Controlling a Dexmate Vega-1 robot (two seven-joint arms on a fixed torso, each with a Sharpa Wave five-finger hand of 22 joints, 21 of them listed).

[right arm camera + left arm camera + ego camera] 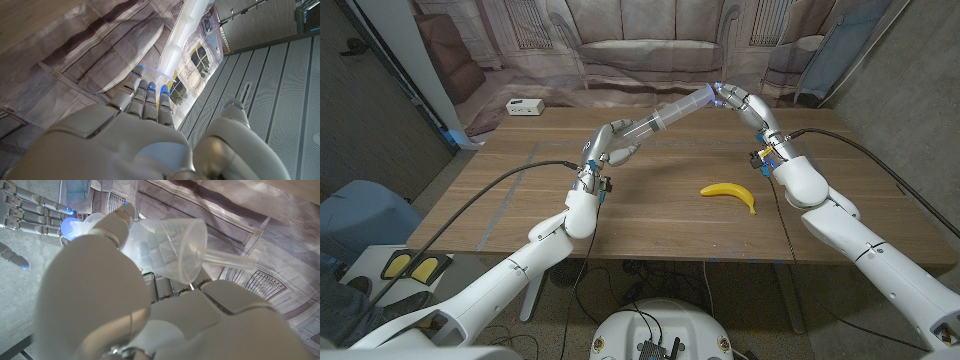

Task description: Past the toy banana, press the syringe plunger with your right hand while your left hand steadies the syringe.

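Observation:
A clear syringe point(665, 116) is held slanted in the air above the far part of the wooden table point(660, 225). My left hand point(610, 143) grips its barrel at the lower, nozzle end. The left wrist view shows the barrel and nozzle point(186, 250) sticking out from that hand point(100, 295). My right hand point(742, 104) is at the upper end, its straight fingers point(30, 211) touching the plunger's end point(713, 95). The right hand's palm point(135, 140) shows in its wrist view with the fingers close together. The yellow toy banana point(730, 192) lies on the table, nearer than the syringe.
A small white box point(524, 106) sits at the table's far left corner. A printed backdrop of a sofa point(650, 50) hangs behind the table. Black cables point(510, 180) run along both arms over the tabletop.

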